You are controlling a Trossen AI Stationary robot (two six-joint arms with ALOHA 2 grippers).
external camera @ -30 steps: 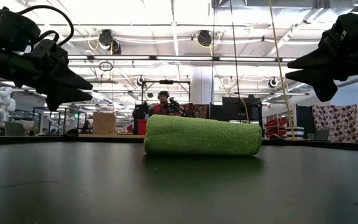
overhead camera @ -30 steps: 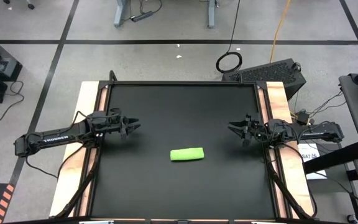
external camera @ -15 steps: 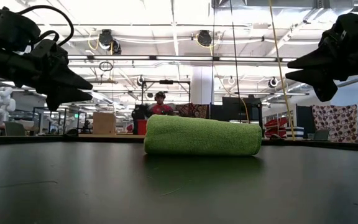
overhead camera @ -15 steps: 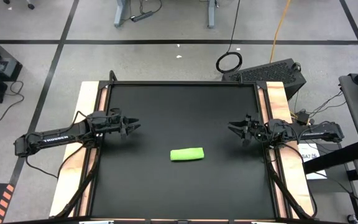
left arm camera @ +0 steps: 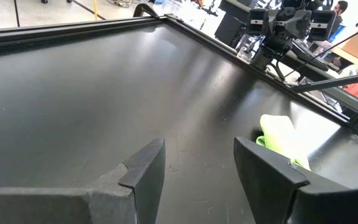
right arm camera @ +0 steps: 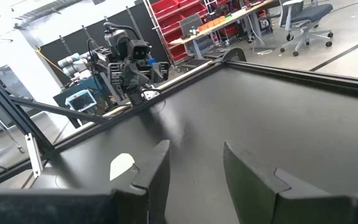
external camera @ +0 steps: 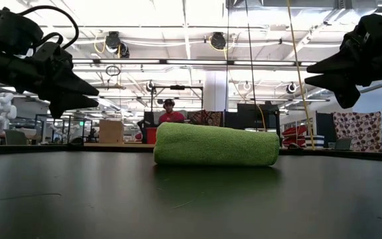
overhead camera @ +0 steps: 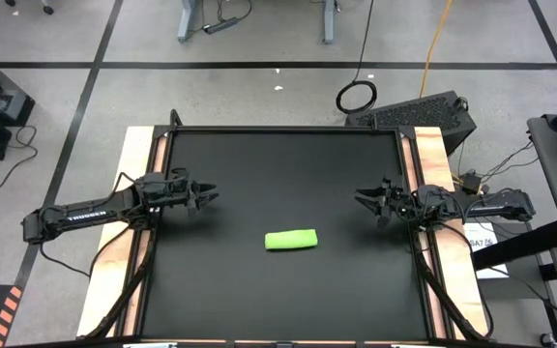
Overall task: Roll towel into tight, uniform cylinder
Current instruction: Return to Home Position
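1. In the left wrist view a dark finger is hiding part of the towel; the low view is cutting both arms off.
2. The towel, a short cylinder of soft, napped lime-green cloth, is lying near the centre of the matte black table, well apart from both arms.
3. The left gripper is hovering over the left edge, fingers spread, empty.
4. The right gripper is hovering over the right edge, fingers spread, empty

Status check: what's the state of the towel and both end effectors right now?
lime-green cloth towel: rolled into a short cylinder, lying on the black tabletop, nothing touching it.
left end effector: open, empty, raised over the table's left side.
right end effector: open, empty, raised over the table's right side.
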